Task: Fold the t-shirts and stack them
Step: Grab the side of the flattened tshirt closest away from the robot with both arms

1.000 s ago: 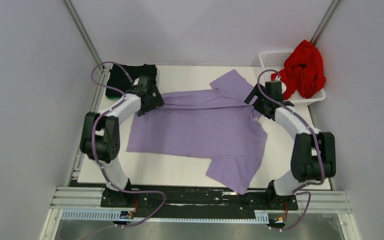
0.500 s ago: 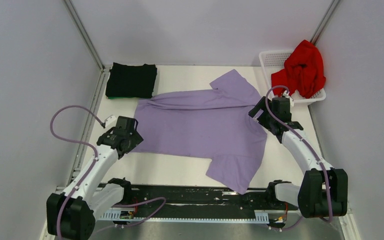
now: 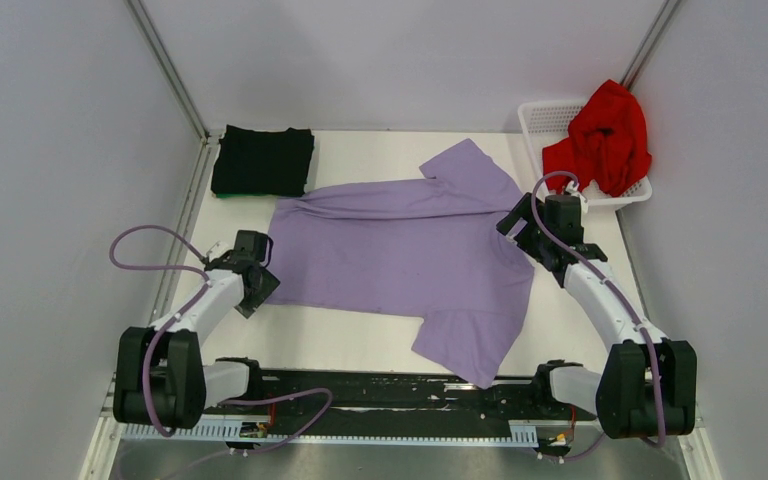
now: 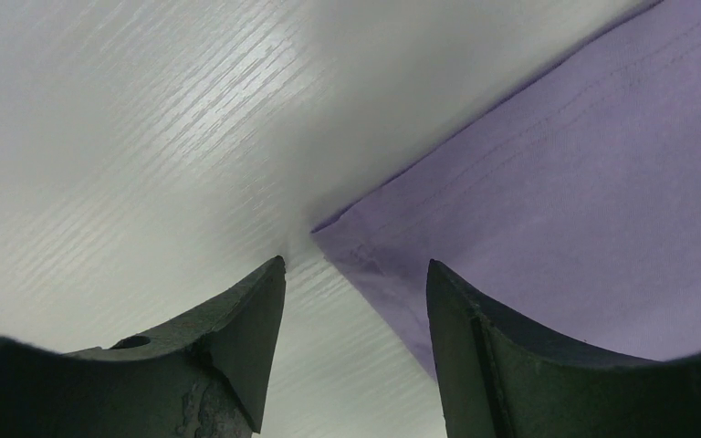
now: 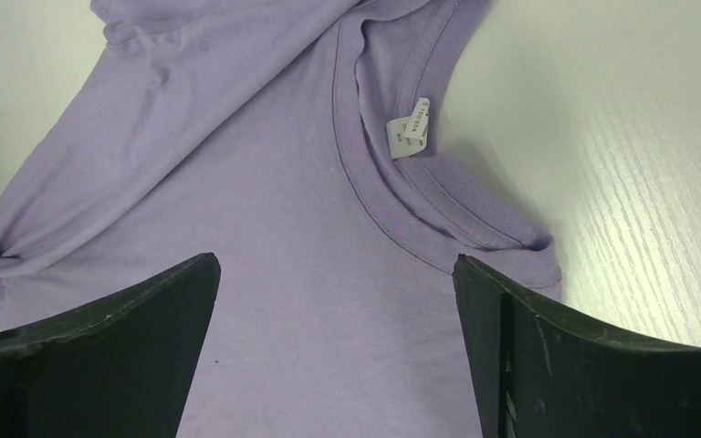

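The lavender t-shirt [image 3: 400,255] lies spread on the white table, one sleeve at the far side, one at the near edge. My left gripper [image 3: 260,283] is open and low at the shirt's near-left hem corner [image 4: 347,233], which lies between its fingertips [image 4: 265,283]. My right gripper [image 3: 520,228] is open and empty above the collar [image 5: 402,196] with its white label. The black t-shirt [image 3: 263,160] lies folded at the far left. The red t-shirt [image 3: 605,140] is bunched in the basket.
A white lattice basket [image 3: 550,118] stands at the far right corner. Grey walls close in the table on the left, right and back. Bare white table [image 3: 380,340] shows near the front edge and around the shirt.
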Controlling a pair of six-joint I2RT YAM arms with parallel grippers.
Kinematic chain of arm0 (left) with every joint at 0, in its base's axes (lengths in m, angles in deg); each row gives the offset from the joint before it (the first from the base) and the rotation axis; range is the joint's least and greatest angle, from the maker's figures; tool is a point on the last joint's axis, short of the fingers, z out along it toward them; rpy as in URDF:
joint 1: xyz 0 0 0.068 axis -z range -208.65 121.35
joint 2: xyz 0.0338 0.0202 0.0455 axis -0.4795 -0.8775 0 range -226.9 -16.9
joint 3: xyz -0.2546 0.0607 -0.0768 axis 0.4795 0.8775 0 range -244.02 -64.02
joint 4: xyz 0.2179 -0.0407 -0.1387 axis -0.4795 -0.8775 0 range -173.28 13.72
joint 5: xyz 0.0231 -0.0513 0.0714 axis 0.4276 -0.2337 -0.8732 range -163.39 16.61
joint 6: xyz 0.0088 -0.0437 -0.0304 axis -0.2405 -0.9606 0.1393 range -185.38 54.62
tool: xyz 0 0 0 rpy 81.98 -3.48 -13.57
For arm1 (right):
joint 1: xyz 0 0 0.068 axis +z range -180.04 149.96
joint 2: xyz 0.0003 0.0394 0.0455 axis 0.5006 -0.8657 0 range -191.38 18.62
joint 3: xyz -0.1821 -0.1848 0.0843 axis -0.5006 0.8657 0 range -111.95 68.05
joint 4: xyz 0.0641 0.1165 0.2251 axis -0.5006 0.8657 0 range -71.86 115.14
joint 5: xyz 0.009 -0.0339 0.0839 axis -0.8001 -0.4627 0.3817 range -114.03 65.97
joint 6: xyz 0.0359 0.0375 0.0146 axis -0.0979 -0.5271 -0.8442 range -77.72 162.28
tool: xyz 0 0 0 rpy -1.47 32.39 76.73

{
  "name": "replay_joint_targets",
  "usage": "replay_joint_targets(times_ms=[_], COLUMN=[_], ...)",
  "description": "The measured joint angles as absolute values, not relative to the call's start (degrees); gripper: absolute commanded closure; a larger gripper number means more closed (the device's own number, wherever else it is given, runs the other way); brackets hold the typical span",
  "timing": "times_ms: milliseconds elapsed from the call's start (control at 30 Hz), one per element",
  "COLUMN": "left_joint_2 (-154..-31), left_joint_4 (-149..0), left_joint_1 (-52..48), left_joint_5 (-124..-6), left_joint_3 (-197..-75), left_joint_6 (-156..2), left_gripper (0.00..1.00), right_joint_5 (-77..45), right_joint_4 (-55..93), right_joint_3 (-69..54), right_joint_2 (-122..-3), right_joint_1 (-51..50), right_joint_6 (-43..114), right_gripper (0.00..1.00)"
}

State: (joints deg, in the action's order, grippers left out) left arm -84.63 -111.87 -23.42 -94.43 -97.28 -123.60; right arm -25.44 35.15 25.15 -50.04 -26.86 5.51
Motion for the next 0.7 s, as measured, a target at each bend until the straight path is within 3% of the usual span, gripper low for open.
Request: replay_joint_targets(times_ms=[167, 233, 367, 433, 500, 700], left_joint_2=[-89.9, -91.4, -94.3, -95.4, -95.9, -95.5], left_joint_4=[-108.7, -108.1, -107.2, -106.3, -105.4, -104.7], left_joint_1=[-24.2, -24.2, -24.3, -24.3, -24.4, -24.5], left_joint_5=[-94.0, -94.3, -95.0, -95.0, -94.8, -94.0], left_joint_3=[-98.6, -99.6, -101.4, -102.2, -102.4, -102.3], left_joint_6=[-123.4, -123.2, -122.5, -122.2, -121.9, -121.6], left_gripper=[0.41, 0.49, 0.69, 0.89, 1.0, 1.0], right_joint_5=[-25.5, -25.5, -25.5, -25.5, -25.5, -25.5], right_joint_4=[35.0, 35.0, 35.0, 35.0, 35.0, 35.1], right_joint_3=[25.3, 25.3, 25.3, 25.3, 25.3, 25.3], right_joint_2=[-49.9, -49.9, -49.9, -49.9, -50.1, -51.1], right_joint_1=[-26.9, -26.9, -26.9, -26.9, -26.9, -26.9], right_joint_6=[5.5, 5.5, 5.5, 5.5, 5.5, 5.8], right_gripper=[0.0, 0.0, 0.0, 0.0, 0.0, 0.01])
